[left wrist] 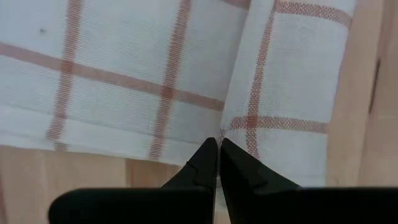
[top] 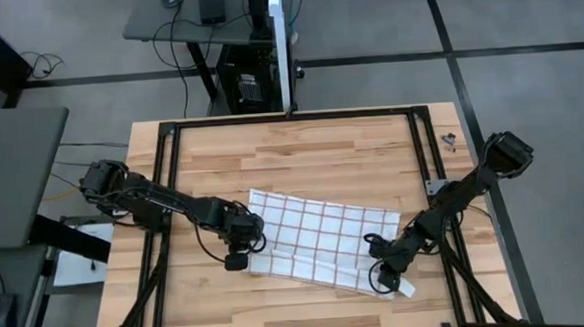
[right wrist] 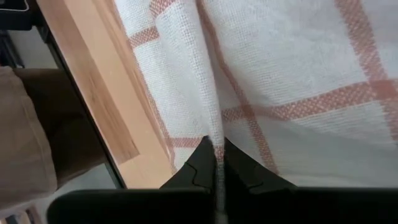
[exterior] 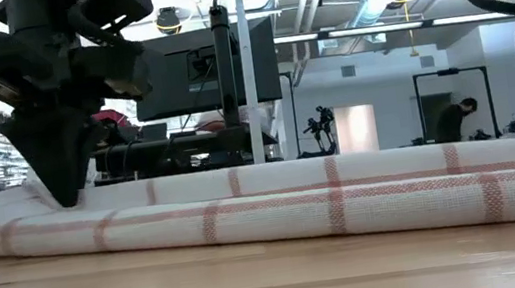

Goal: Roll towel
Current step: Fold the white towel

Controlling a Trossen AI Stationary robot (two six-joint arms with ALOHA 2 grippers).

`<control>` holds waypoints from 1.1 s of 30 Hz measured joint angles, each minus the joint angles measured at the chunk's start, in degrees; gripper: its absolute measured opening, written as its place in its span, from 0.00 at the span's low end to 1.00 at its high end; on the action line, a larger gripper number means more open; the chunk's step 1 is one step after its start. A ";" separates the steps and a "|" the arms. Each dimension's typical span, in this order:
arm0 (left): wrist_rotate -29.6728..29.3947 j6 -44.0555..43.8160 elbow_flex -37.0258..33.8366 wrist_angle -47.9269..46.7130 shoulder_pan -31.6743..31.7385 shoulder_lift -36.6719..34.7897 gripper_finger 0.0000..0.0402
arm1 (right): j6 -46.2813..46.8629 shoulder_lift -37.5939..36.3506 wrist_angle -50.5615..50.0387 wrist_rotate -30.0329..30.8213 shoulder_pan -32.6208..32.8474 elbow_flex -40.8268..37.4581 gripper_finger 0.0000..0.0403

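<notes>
A: Where is the towel [top: 321,244] lying?

B: On the wooden table [top: 301,153], a little toward the near edge, spread flat and turned at a slant. Its left end sits slightly farther back than its right end. From the low view the near edge [exterior: 277,212] reads as a thick, rounded band, as if folded or rolled over once.

A: And the left gripper [top: 239,258]?

B: It is down at the towel's near-left corner. In the left wrist view its fingers [left wrist: 205,163] are pressed together, tips right at a fold line of the cloth [left wrist: 249,93], with a sliver of fabric seemingly caught between them. The low view shows that dark gripper [exterior: 67,186] planted on the left end of the rounded band.

A: The right one?

B: The right gripper [top: 383,277] is at the near-right corner. Its fingers [right wrist: 204,163] are also closed tight, and a ridge of towel [right wrist: 208,93] runs straight into the tips, so it is pinching the fabric there. The table's edge [right wrist: 93,87] shows just beside that pinched fold.

A: Anything else near that corner?

B: A small white bit of the towel's own corner pokes out just beside the right gripper.

A: Do the two arms touch?

B: No, they are well apart, one at each end of the near edge.
</notes>
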 joint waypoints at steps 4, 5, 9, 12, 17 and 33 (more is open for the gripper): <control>-0.13 -0.01 0.00 -0.09 0.00 0.00 0.01 | 1.74 0.00 -0.17 -0.05 -0.02 0.00 0.07; -0.20 -0.06 0.00 -0.18 0.01 0.00 0.02 | 2.48 0.00 -0.41 -0.07 -0.08 0.00 0.10; -0.22 0.18 0.33 -1.23 0.04 0.00 0.10 | 3.45 -1.69 -0.94 -0.33 -0.66 -0.02 0.25; -0.30 2.25 2.54 -4.84 0.12 0.00 0.18 | 3.57 -5.02 -1.90 -0.53 -1.08 -0.02 0.36; -3.45 5.91 7.19 -11.13 0.15 -1.07 0.25 | 5.13 -13.79 -6.06 -0.74 -1.49 -0.02 0.50; 1.01 1.64 1.18 4.54 -3.73 -3.39 0.26 | -1.35 -4.55 5.11 6.79 2.54 0.04 0.50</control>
